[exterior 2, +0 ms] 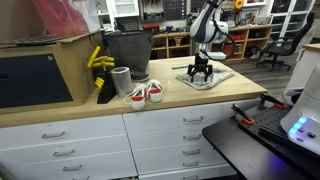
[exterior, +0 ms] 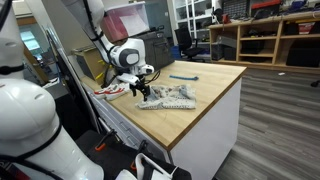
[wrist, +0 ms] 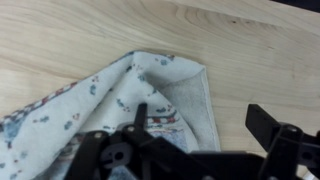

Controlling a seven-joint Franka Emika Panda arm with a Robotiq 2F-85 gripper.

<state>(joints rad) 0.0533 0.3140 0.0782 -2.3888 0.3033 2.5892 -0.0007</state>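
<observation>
Nearest the front edge of the light wooden countertop (exterior 2: pixel 200 98) sits a pair of red-and-white sneakers (exterior 2: pixel 146 93), with a grey metal cup (exterior 2: pixel 121 80) just behind. Further back, toward the countertop's end, a rumpled white cloth with small printed patterns (exterior 2: pixel 214 77) lies on the wood. The black two-finger gripper (exterior 2: pixel 200 72) hangs right over it, jaws spread wide, holding nothing. Can't tell if the tips touch.

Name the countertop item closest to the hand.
The patterned cloth, directly under the hand; the blue object and red-white object lie farther away.
</observation>
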